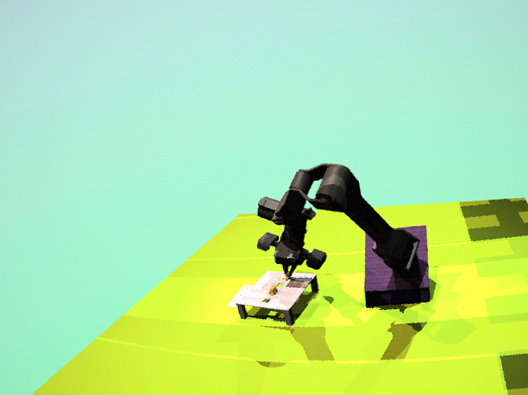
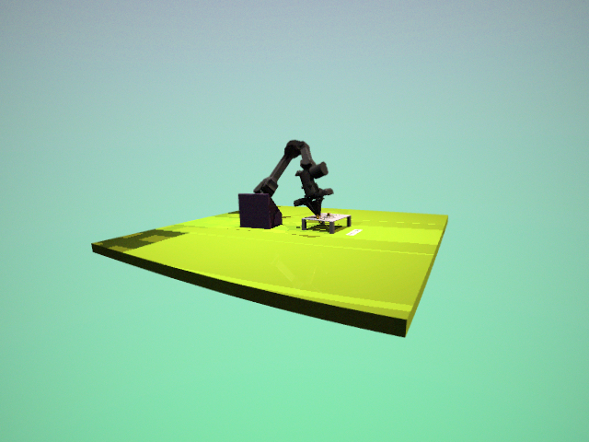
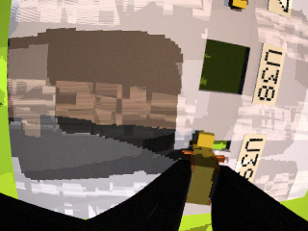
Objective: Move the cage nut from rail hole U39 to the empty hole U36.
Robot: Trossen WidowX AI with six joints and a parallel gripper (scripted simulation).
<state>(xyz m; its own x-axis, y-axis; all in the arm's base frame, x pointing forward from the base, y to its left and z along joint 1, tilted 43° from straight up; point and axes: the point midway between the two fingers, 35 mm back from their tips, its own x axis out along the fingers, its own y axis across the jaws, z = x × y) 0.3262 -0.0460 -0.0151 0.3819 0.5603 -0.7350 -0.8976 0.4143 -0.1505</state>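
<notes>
The top view looks down at a slant from high and well back, the arm's purple base (image 1: 386, 268) (image 2: 251, 210) toward four o'clock. The exterior looks from lower and farther off, nearly level. Both share arm, base and rail plate (image 1: 254, 295) (image 2: 340, 217) (image 3: 192, 115); the wrist view faces that plate closely, fingers at six o'clock.

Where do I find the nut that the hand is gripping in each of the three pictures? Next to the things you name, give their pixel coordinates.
Top: the gripped nut (image 1: 287, 277) (image 2: 317, 216) (image 3: 203, 161) is below centre, at the hand's tip (image 1: 286, 276) (image 2: 318, 215) (image 3: 202, 175).
Exterior: just right of centre, at the hand's tip.
Wrist: low, right of centre, beside the U39 label (image 3: 250, 156).
Shared landmark: the pale plate (image 1: 249, 295) (image 2: 340, 217) (image 3: 279, 122).
</notes>
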